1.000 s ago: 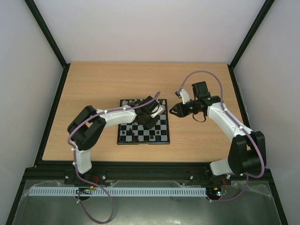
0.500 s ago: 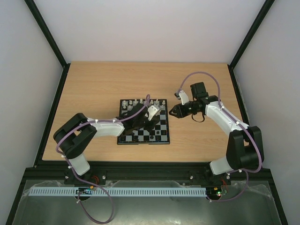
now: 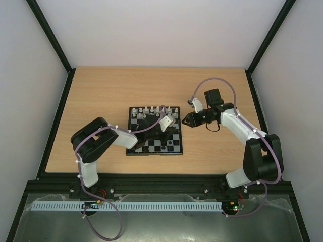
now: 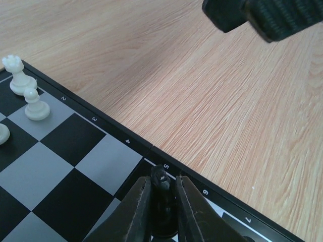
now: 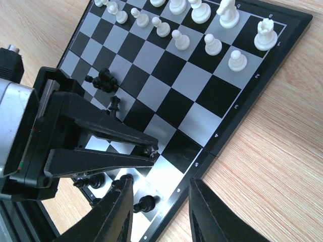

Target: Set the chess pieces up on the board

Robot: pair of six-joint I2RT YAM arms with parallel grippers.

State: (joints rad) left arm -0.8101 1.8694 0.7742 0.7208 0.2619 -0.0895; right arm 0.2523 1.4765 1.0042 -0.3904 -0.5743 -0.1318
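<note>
The board (image 3: 151, 153) lies mid-table. White chess pieces (image 3: 146, 111) line its far rows, and in the right wrist view they run along the top (image 5: 204, 44). My left gripper (image 3: 166, 132) reaches over the board's right part and is shut on a black piece (image 4: 162, 177), held low near the border by the numerals 5 and 6. The left fingers (image 5: 126, 135) also show in the right wrist view. My right gripper (image 3: 185, 119) hovers just off the board's right edge, open (image 5: 159, 194) and holding nothing. Black pieces (image 5: 103, 80) lie toppled on the board, others (image 5: 144, 204) near the corner.
A white rook (image 4: 17, 75) and pawn (image 4: 36, 105) stand at the board's corner in the left wrist view. Bare wooden table (image 3: 101, 96) surrounds the board, with black frame rails (image 3: 60, 116) along the sides. The right arm's cable (image 3: 217, 80) loops above its wrist.
The left arm has shifted its elbow out and back, and its gripper has moved slightly toward the board's right edge. The right arm has barely moved.
</note>
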